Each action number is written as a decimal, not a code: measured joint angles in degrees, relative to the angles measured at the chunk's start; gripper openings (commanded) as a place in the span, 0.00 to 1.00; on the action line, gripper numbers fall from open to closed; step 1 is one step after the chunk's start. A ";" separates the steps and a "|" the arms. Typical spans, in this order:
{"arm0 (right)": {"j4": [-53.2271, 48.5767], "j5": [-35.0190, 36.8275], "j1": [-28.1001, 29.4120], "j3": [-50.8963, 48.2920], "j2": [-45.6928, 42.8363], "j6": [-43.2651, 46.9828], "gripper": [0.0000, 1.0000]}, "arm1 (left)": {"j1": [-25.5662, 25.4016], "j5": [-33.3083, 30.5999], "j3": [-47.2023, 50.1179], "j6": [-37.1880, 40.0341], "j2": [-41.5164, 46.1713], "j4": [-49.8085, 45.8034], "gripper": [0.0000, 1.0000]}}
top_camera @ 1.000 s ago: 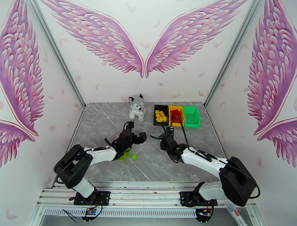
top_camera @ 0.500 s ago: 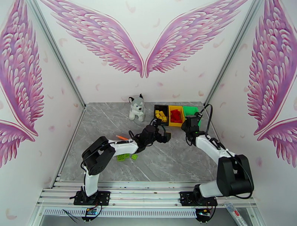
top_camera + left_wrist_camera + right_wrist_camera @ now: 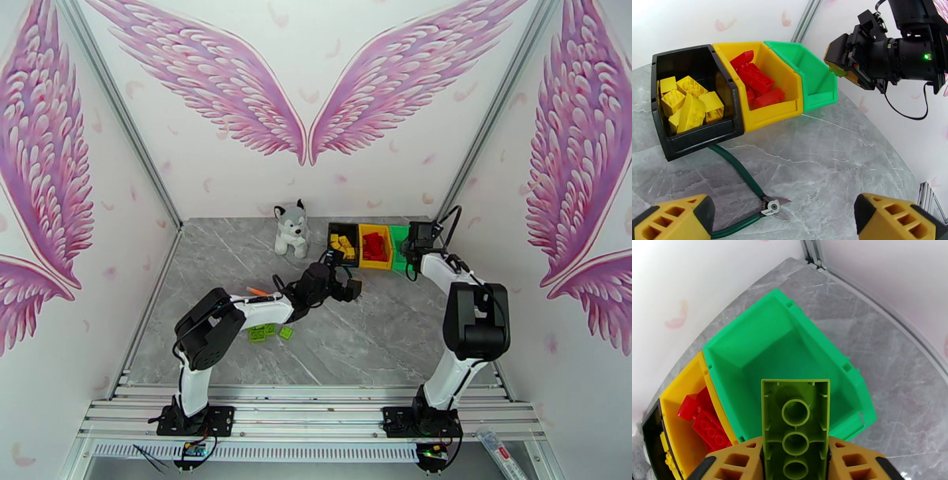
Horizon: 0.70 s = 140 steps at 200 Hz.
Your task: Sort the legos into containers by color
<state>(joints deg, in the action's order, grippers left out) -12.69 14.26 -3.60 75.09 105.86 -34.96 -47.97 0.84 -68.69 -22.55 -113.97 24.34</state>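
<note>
Grey marble desk (image 3: pixel 355 347), one. At its far edge, three joined bins: black bin (image 3: pixel 679 53), yellow bin (image 3: pixel 770 116), green bin (image 3: pixel 750 334).

Black bin holds about six yellow bricks (image 3: pixel 691 106). Yellow bin holds about four red bricks (image 3: pixel 758 81) that show. Green bin is bare inside.

Two pincers. Left pincer (image 3: pixel 784 219) hangs before the bins, fingers wide apart, nothing between. One pair of pliers (image 3: pixel 766 205) lies on the desk beneath it. Right pincer (image 3: pixel 795 457) hangs over the green bin, clamped on one lime brick (image 3: pixel 795 398), pads flush on its long sides, hollow underside up.

Three loose lime bricks (image 3: pixel 271 331) on the desk beside the left arm.

Handling, judged: light, rigid, slick plastic that won't crush. Best gripped across the flat long sides, not the studs. May bounce in the bare bin.
</note>
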 measured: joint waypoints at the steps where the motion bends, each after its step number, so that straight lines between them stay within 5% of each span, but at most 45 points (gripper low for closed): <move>1: 0.04 0.02 0.00 0.04 0.00 -0.17 0.75 | 0.04 0.00 0.09 0.02 0.02 0.00 0.99; 80: 3.56 -5.46 1.86 -7.63 -7.10 0.72 0.84 | 3.61 -2.82 10.23 -0.66 5.92 0.20 0.99; 140: 9.25 -8.00 18.16 -15.43 -18.78 5.42 0.88 | 4.98 -9.66 17.70 -2.71 12.22 0.81 0.99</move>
<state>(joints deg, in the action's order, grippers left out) -3.44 6.26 14.57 59.66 87.09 -29.54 -42.98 -8.82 -50.98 -25.26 -101.75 25.15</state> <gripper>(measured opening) 0.871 0.988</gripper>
